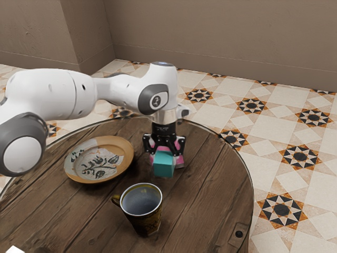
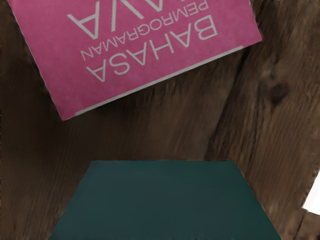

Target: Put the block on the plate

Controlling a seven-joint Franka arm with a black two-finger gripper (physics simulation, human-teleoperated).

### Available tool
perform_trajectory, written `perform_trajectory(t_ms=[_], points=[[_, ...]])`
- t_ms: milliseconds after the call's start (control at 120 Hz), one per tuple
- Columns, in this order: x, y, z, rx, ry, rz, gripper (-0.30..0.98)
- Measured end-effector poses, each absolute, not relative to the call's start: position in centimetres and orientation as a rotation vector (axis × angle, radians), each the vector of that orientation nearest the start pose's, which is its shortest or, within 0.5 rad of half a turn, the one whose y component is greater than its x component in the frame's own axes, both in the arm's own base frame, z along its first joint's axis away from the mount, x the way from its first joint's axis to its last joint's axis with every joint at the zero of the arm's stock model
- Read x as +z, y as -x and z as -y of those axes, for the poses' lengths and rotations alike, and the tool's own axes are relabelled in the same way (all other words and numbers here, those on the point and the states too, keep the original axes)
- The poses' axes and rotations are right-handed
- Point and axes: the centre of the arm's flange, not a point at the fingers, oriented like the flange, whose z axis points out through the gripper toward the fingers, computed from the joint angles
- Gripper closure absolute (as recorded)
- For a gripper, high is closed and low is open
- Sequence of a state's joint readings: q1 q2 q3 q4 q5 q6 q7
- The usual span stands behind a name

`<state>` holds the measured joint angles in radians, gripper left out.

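Note:
The gripper [image 1: 164, 149] points down over the tabletop, shut on the teal block [image 1: 164, 165], which hangs at its fingertips in front of a pink book. In the wrist view the block [image 2: 165, 200] looms large and dark at the lower edge. The plate [image 1: 125, 168], orange-rimmed with a leaf pattern, lies on the table on the exterior view's left of the gripper, apart from the block.
A pink book [image 2: 150, 55] lies flat beside the block on the round wooden table [image 1: 210, 184]. A dark yellow-brown mug [image 1: 146, 219] stands nearer the exterior camera, between plate and table edge. A white object [image 2: 314, 197] shows partly in the wrist view.

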<state>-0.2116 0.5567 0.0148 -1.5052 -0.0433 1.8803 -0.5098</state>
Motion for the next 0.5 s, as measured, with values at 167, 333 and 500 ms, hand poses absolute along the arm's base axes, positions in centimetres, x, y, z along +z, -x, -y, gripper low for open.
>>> perform_trajectory(t_ms=[167, 333, 500], points=[[37.7, -66.2, 14.0, 0.229, 3.072, 0.488, 0.31], [40.8, -64.4, 12.9, 0.225, 3.060, 0.488, 0.31], [40.8, -63.4, 8.5, 0.270, 3.026, 0.572, 0.30]])
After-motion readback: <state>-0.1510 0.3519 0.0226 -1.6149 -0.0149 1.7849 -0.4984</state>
